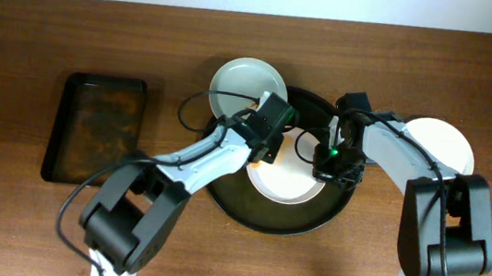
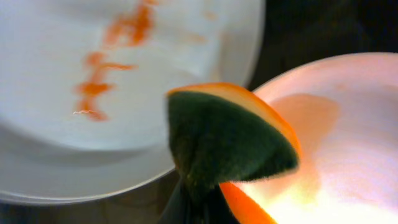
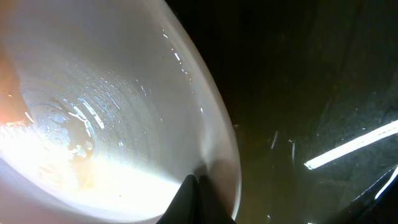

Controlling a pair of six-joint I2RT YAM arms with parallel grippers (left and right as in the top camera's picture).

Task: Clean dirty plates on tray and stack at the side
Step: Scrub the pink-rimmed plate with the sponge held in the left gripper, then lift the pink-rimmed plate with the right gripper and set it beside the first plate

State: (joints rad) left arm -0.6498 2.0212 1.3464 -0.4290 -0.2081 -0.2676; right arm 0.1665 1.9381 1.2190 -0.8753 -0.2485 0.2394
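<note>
The left tool (image 1: 272,133) is clamped on a folded sponge (image 2: 230,140), green side out and orange behind. The fold gives it a firm scrubbing edge. The sponge hangs over the gap between two plates, and I cannot tell if it touches either of them.

The right tool (image 3: 193,200) seems closed on the rim of the middle plate (image 1: 289,182), which lies in the tray (image 1: 247,214). I judge that it pins this plate so that it does not slide under the sponge. The plate's inside looks wet and almost white, with only a faint orange tint, so its scrubbing is probably nearly done.

The dirty plate (image 2: 93,74) is just beside it, at the far-left edge of the tray, and has clear orange-red smears. It is likely the next one to clean. Whether it rests on the rim is not clear.

A third plate (image 1: 441,142) lies on the desk (image 1: 13,223) to the right of the tray, partly under the right arm. It looks clean and probably starts the stack.
</note>
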